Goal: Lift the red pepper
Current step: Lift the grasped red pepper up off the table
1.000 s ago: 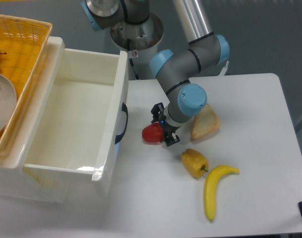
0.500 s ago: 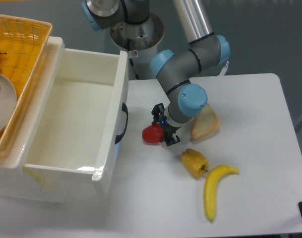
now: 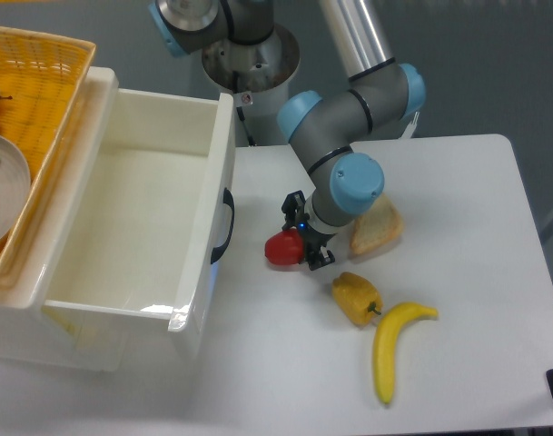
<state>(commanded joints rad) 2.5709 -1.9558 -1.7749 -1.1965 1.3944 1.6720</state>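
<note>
Red pepper (image 3: 280, 248) in hand (image 3: 303, 238); bin (image 3: 140, 227) empty.

Robotics lab / test cell, not a home kitchen. Evidence: industrial-type arm (image 3: 349, 109) w/ grey links & blue joint caps, reaching in over a plain white table (image 3: 458, 218); bare grey wall/floor behind. Props laid out like a manipulation trial: white plastic bin (image 3: 131, 227) w/ dark handle, wicker basket (image 3: 35, 82), plus glossy, toy-looking food – banana (image 3: 392, 345), yellow pepper (image 3: 356, 297), bread slice (image 3: 378, 227).
</note>
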